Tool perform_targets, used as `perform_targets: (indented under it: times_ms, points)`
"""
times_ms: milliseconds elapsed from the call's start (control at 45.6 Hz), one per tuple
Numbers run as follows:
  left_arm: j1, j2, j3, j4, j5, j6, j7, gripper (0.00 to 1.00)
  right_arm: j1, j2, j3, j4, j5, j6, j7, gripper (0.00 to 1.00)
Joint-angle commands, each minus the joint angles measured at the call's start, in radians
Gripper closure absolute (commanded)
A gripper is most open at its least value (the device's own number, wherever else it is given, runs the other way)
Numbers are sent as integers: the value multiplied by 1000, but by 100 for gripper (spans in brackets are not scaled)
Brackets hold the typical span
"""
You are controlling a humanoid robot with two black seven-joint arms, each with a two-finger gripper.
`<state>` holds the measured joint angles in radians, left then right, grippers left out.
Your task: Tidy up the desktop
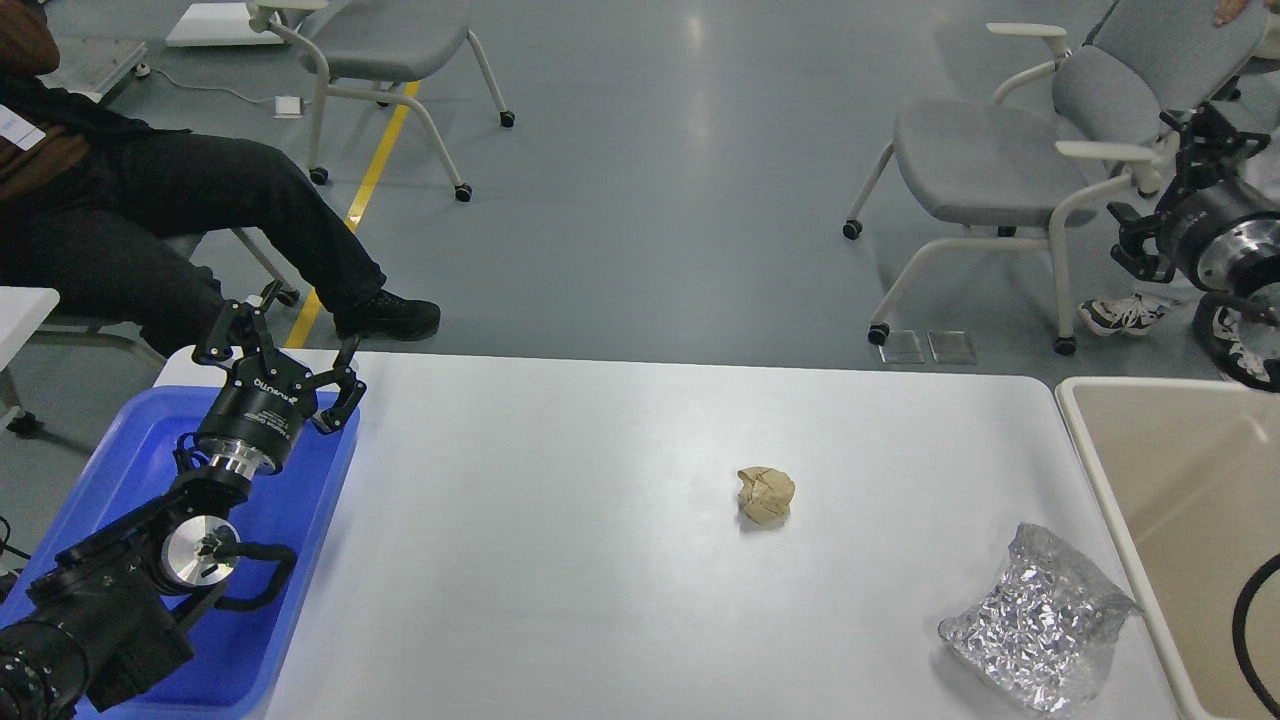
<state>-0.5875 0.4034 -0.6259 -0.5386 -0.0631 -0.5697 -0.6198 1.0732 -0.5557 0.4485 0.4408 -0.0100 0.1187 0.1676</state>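
Observation:
The white desktop [600,600] holds a crumpled brown paper ball [766,495] near its middle and a crinkled silver foil bag [1035,635] at the front right. My left gripper [308,322] is open and empty, held over the far end of the blue tray [300,560] at the desktop's left edge. My right gripper [1165,175] is raised high at the far right, beyond the desktop's far edge. Its fingers are spread and hold nothing. Both grippers are far from the paper ball and the bag.
A beige tub [1090,440] stands along the desktop's right edge. Two grey wheeled chairs [980,160] stand on the floor beyond the table. A seated person in black [180,220] is at the far left. Another person's feet [1110,315] show at the right.

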Motion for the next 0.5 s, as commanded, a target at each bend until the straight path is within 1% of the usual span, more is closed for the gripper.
perform_targets:
  times_ms: [0,110,153,175,219,307,351,394,482]
  points:
    - [0,0,0,0,0,-1,0,2,-94,-73,303,257,-90,73,32,0]
    - [0,0,0,0,0,1,0,2,-189,-47,381,320,-192,90,35,0]
    - [0,0,0,0,0,1,0,2,-226,-33,403,340,-231,95,47,0]
    - [0,0,0,0,0,-1,0,2,-242,-29,409,349,-243,96,62,0]
    - [0,0,0,0,0,1,0,2,-272,-17,426,361,-261,99,114,0]
    - [0,0,0,0,0,1,0,2,-337,29,438,366,-275,104,251,0]
    - [0,0,0,0,0,1,0,2,-367,54,437,366,-286,108,305,0]
    - [0,0,0,0,0,1,0,2,-397,78,437,363,-294,108,328,0]
    - [0,0,0,0,0,1,0,2,-464,137,438,357,-297,107,329,0]
